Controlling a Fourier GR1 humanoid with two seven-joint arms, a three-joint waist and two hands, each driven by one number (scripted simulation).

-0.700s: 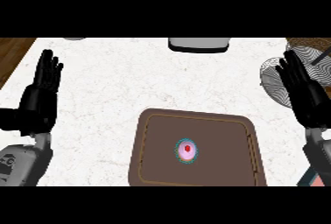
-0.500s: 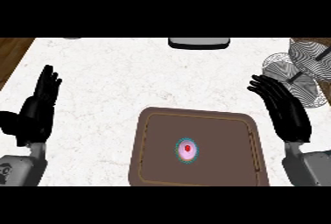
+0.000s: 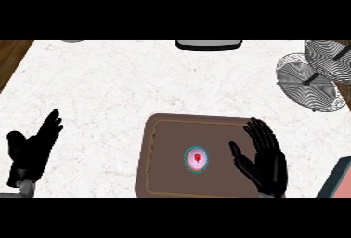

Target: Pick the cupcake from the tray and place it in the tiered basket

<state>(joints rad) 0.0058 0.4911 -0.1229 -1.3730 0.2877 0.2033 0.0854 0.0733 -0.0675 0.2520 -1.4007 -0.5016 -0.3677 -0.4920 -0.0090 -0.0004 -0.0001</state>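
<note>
Now, cupcake (image 3: 196, 159): it sits upright near the middle of the brown tray (image 3: 162, 139), pink frosting with a red dot on top and a teal wrapper edge; nothing touches it.
Tray: it lies flat on the white marbled counter (image 3: 123, 83), toward the lower middle of my view.
My right hand (image 3: 264, 158): it is over the tray's right part, just beside the cupcake but apart from it, fingers straight and spread, thumb pointing toward the cupcake, holding nothing.
My left hand (image 3: 31, 151): it rests open at the lower left edge, fingers up, over bare counter and well apart from the tray.
Tiered basket (image 3: 312, 76): its round wire tiers stand at the upper right, well apart from the tray.
Dark object (image 3: 209, 44): it is at the counter's far edge, partly cut off.
</note>
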